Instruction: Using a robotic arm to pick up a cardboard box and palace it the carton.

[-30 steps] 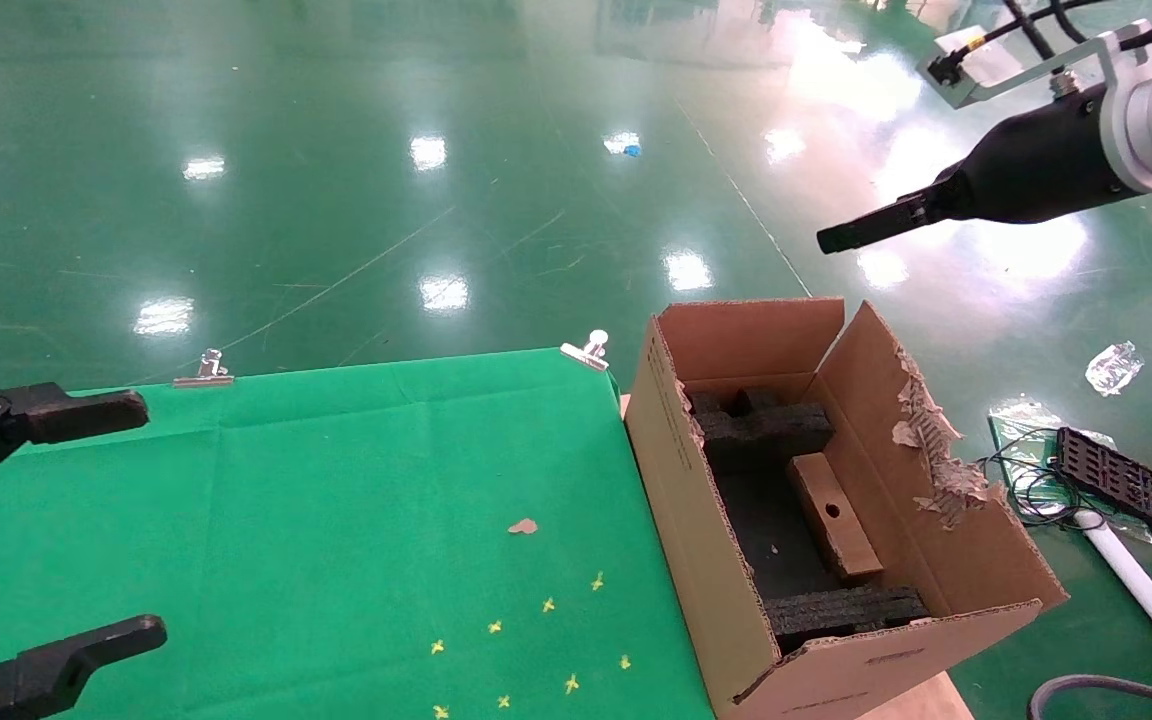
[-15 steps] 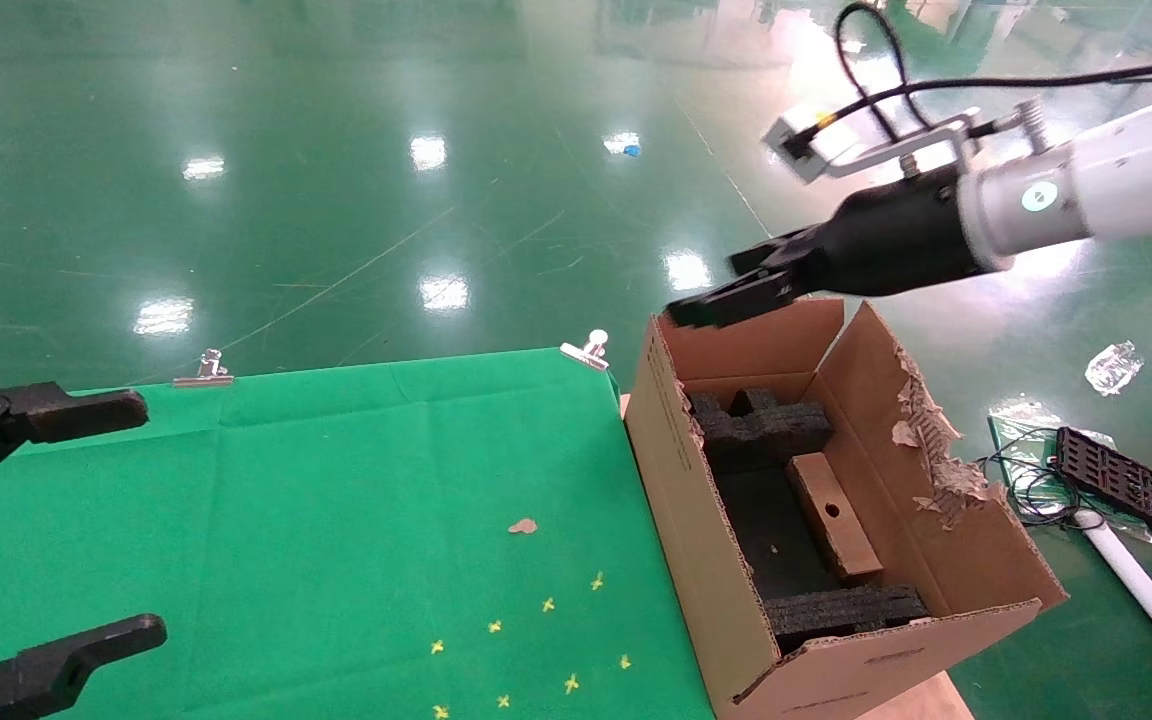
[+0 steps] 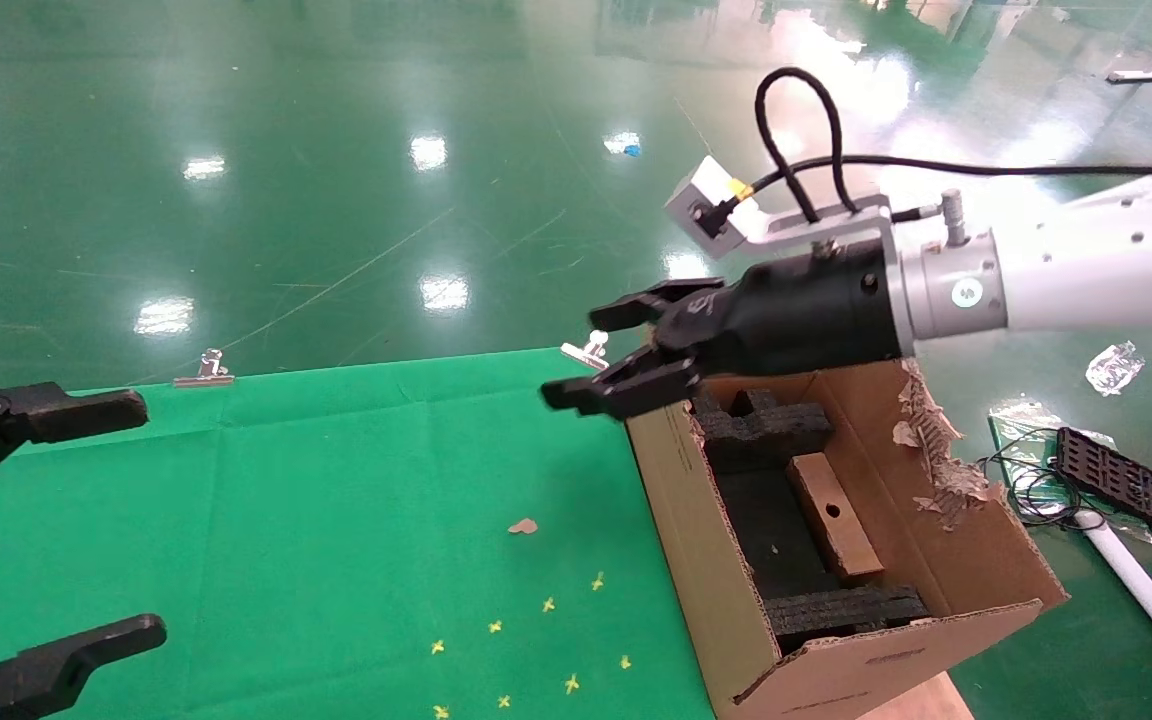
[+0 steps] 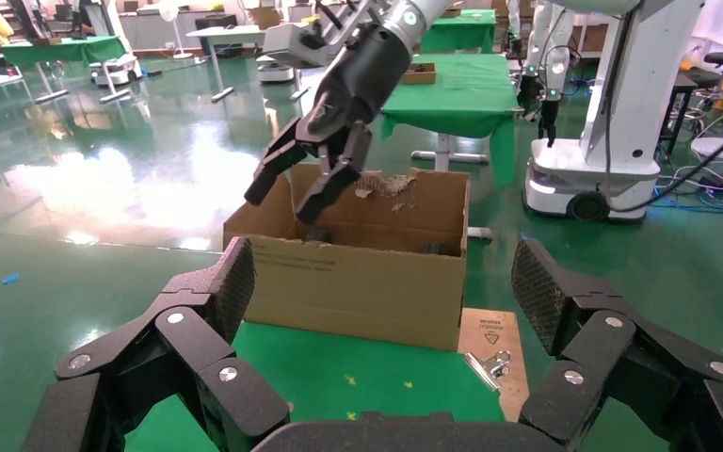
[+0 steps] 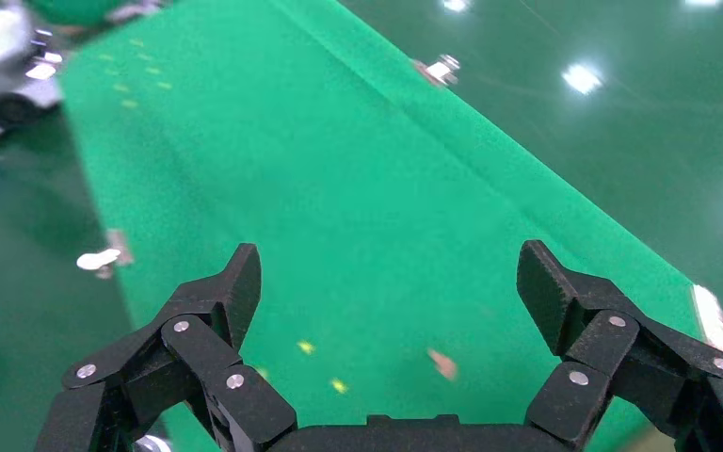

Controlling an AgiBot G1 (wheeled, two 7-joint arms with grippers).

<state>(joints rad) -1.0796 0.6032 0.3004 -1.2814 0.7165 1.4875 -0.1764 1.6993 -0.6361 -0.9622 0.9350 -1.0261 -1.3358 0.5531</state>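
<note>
My right gripper (image 3: 576, 357) on the white robotic arm hovers open and empty over the carton's far left corner, reaching towards the green table (image 3: 336, 480). Its wrist view shows only green cloth between the open fingers (image 5: 388, 273). The carton (image 3: 696, 540) stands open at the table's right end, with black foam blocks (image 3: 761, 430) inside. Between the blocks lies a small oblong brown cardboard piece (image 3: 833, 515) with a dark round spot; I cannot tell whether it is the cardboard box. No such box shows on the table. My left gripper (image 3: 146, 520) is parked open at the left edge.
Metal clips (image 3: 586, 350) (image 3: 204, 372) hold the cloth at the table's far edge. A brown scrap (image 3: 523, 526) and yellow marks lie on the cloth. On the floor right of the carton are a black tray (image 3: 1126, 482) and cables. The carton's right flap is torn.
The right arm has swung left, from the far right to the carton's far left corner. Its fingers now stand spread. The left arm has not moved.
</note>
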